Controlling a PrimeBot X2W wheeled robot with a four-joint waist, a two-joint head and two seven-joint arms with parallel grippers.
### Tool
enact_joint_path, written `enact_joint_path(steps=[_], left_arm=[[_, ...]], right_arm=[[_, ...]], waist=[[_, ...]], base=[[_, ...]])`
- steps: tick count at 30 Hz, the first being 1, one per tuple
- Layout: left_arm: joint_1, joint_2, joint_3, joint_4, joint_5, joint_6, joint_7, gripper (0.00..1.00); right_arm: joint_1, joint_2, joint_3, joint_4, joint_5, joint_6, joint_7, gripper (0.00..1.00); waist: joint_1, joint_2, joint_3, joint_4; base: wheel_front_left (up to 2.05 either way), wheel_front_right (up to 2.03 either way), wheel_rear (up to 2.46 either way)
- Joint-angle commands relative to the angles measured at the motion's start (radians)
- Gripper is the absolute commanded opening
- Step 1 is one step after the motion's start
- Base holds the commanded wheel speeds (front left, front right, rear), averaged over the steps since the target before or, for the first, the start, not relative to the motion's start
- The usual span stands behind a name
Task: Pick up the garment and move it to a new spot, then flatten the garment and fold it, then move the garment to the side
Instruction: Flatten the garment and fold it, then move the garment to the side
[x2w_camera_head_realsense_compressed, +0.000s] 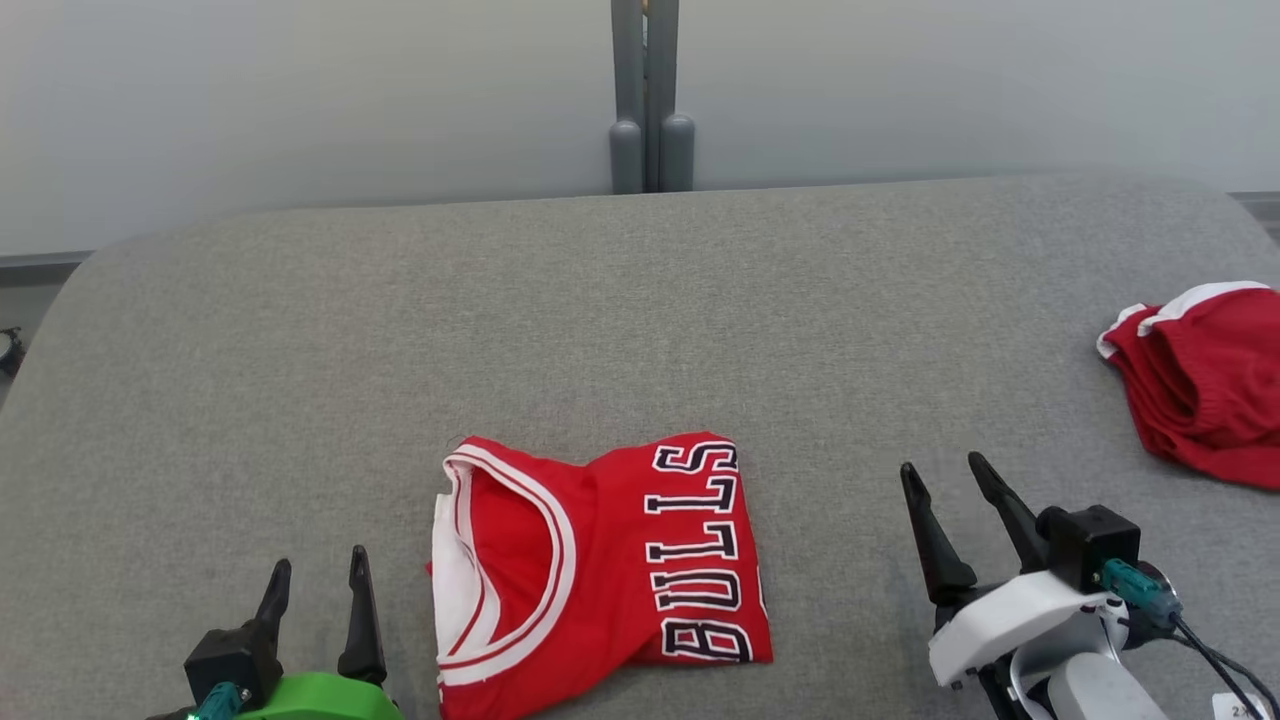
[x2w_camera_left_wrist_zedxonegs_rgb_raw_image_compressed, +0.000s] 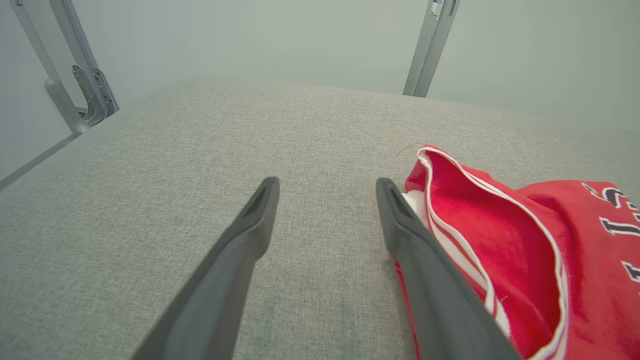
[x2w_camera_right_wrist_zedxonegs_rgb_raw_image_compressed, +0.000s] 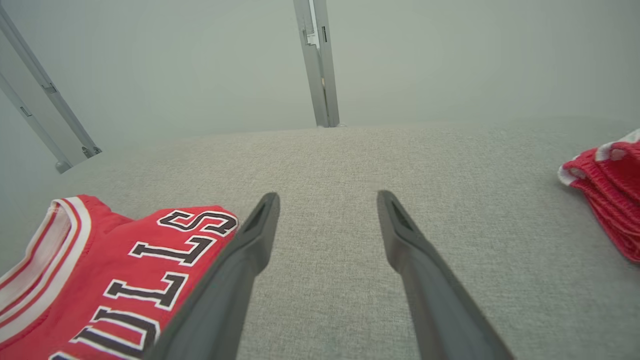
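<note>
Both my grippers are released and empty: the left gripper (x2w_camera_head_realsense_compressed: 320, 558) sits at the lower left of the head view and the right gripper (x2w_camera_head_realsense_compressed: 940, 463) at the lower right, each with its fingers spread and off the cloth. The jersey (x2w_camera_head_realsense_compressed: 600, 560) lies between them at the lower centre, flat on the grey table (x2w_camera_head_realsense_compressed: 640, 300). It is just beside my left fingers and a little farther from my right.

It looks folded into a compact packet, so I judge the step in hand to be moving it to the side. To do that well, I should come in low from both sides and pinch all the layers at the left and right edges together. I should lift evenly so the fold does not fall open, then set it down flat before letting go. The white-trimmed neckline is loose and gapes, so a grip on that alone would probably drag the top layer off. A second red garment (x2w_camera_head_realsense_compressed: 1200, 380) lies at the right edge, so the bare left of the frame seems the safer side.

The neck opening faces frame left and the lettering reads up the frame. The packet is nearly square, with its slightly longer axis running left to right.
</note>
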Motion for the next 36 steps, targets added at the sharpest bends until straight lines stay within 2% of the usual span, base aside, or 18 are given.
enact_joint_path(steps=[1, 7, 17, 30, 36], left_arm=[[0.018, 0.004, 0.01, -0.005, 0.011, -0.002, 0.0, 1.0], [0.029, 0.004, 0.04, -0.005, 0.031, -0.011, 0.0, 1.0], [0.049, 0.004, 0.063, -0.006, 0.059, -0.024, 0.0, 1.0], [0.051, 0.004, 0.054, -0.01, 0.079, -0.037, 0.0, 1.0], [0.035, 0.004, 0.027, -0.014, 0.063, -0.034, 0.0, 1.0]], right_arm=[[0.031, 0.015, -0.028, -0.021, -0.031, 0.0, -0.002, 1.0], [0.097, 0.048, -0.112, -0.084, -0.097, 0.0, -0.002, 1.0], [0.147, 0.061, -0.121, -0.131, -0.125, 0.0, -0.002, 1.0], [0.148, 0.066, -0.101, -0.141, -0.121, 0.0, -0.002, 1.0], [0.148, 0.068, -0.061, -0.116, -0.103, 0.0, -0.002, 1.0]], waist=[[0.0, -0.0001, -0.018, -0.032], [0.0, -0.0001, -0.034, -0.074], [0.0, -0.0001, -0.061, -0.1], [0.0, -0.0001, -0.048, -0.072], [0.0, -0.0001, -0.02, -0.021]], base=[[0.0, 0.0, 0.0], [0.0, 0.0, 0.0], [0.0, 0.0, 0.0], [0.0, 0.0, 0.0], [0.0, 0.0, 0.0]])
